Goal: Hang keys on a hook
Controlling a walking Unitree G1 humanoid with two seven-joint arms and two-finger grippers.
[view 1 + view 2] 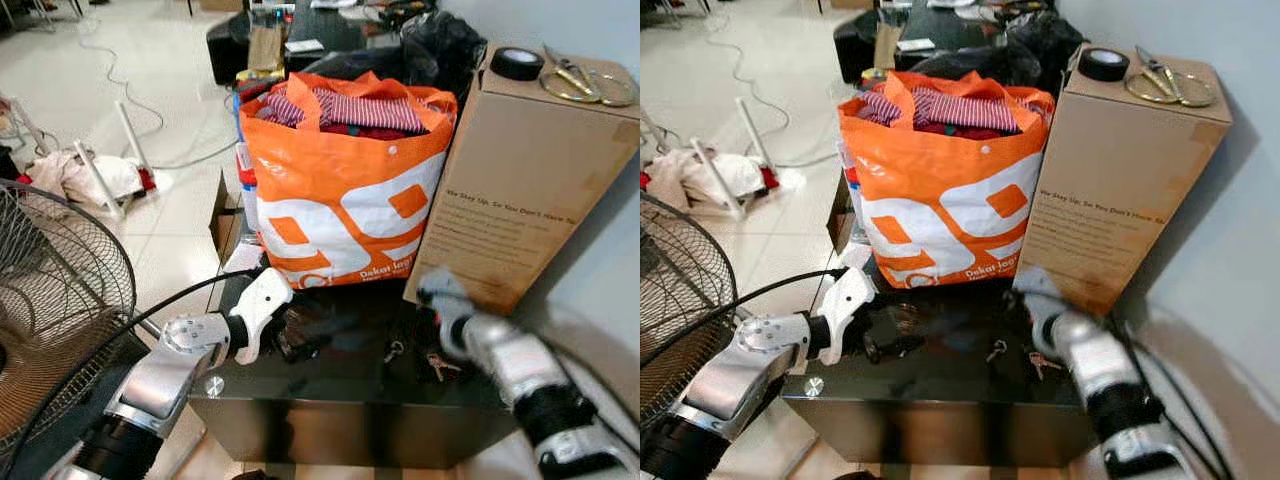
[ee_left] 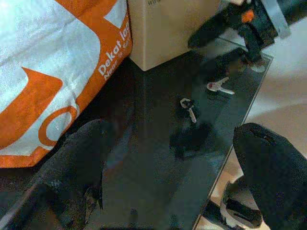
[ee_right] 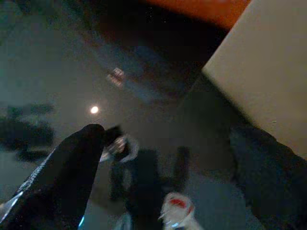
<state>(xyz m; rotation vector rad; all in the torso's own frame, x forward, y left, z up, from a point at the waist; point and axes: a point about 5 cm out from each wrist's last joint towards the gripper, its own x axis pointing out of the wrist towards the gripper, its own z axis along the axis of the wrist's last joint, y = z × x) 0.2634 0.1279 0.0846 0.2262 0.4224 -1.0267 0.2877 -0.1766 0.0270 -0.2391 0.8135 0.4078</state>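
We see a shiny black glass desk (image 1: 340,375) in front of us. Two small keys lie flat on it. One is a silver key with a black head (image 2: 188,107). The other is a silver key with a red head (image 2: 218,86). They lie near each other but do not touch.

Our left pincer (image 2: 177,167) hangs low over the desk, near its left side. Its two black fingers (image 2: 79,167) are wide apart and hold nothing. The keys lie past its tips.

Our right pincer (image 3: 163,158) is low over the desk too, right above the keys. Its fingers (image 3: 72,167) are spread apart and hold nothing. The picture from that wrist is dark and blurry, but the key with the red head shows between the two fingers.

Behind the keys stands a big orange and white shopping bag (image 1: 345,190), stuffed with striped clothes. Just beside it, on the right, stands a tall brown cardboard box (image 1: 520,180). On top of the box lie a roll of black tape (image 1: 517,63) and a pair of scissors (image 1: 570,75).

On the left is a round black wire fan (image 1: 50,300). Further back, a white cable (image 1: 120,70) trails on the pale tiled floor (image 1: 170,90).
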